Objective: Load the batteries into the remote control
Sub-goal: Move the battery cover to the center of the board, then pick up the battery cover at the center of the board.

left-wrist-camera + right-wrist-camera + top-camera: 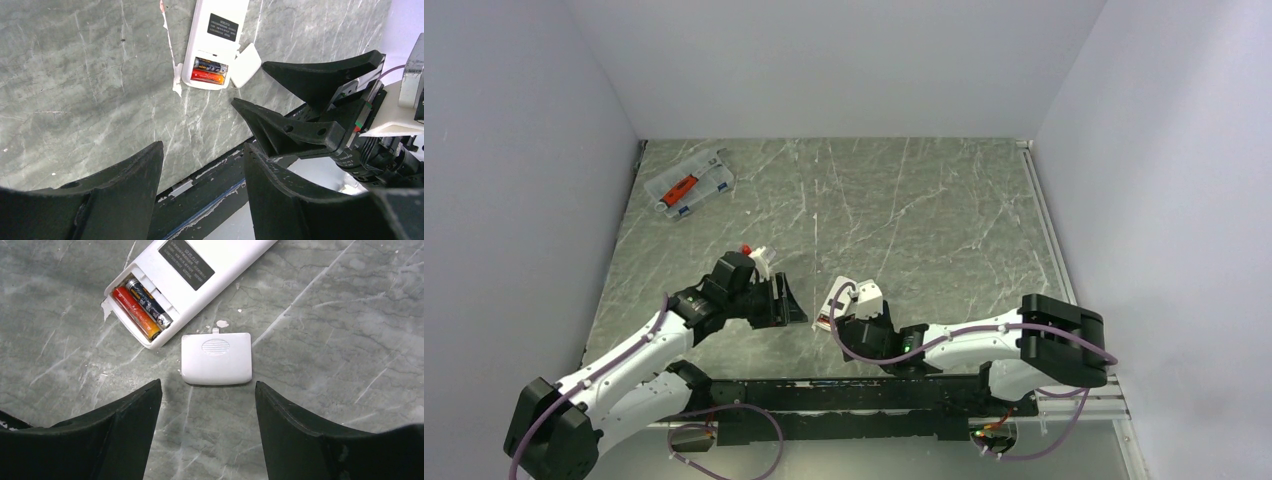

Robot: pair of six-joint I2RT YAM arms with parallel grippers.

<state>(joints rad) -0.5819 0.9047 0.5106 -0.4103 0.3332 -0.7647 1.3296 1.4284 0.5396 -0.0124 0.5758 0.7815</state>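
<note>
A grey-green marble table [924, 200] between white walls fills the top view, with most of its bare surface in the upper and right parts of the frame. From the bottom of that view the left arm [624, 360] and right arm [964, 340] reach toward the lower middle. There the remote control [195, 287] lies face down, partly hidden under the right wrist. The left gripper [204, 147] hangs with its fingers spread and nothing between them. The right gripper [208, 385] is likewise released and empty, hovering just above a loose white battery cover [216, 359]. In the right wrist view, both batteries [142, 307] sit side by side in the open bay at the upper left. One is red-orange and one dark. Loading appears done — what seems left is closing the bay. That would call for pinching the thin, flat cover by its edges and sliding its tab toward the remote. Room is tight here, with the dark rail [854, 395] at the table's bottom edge nearby and the two grippers near each other. A clear case [688, 183] sits well apart at the upper left.
</note>
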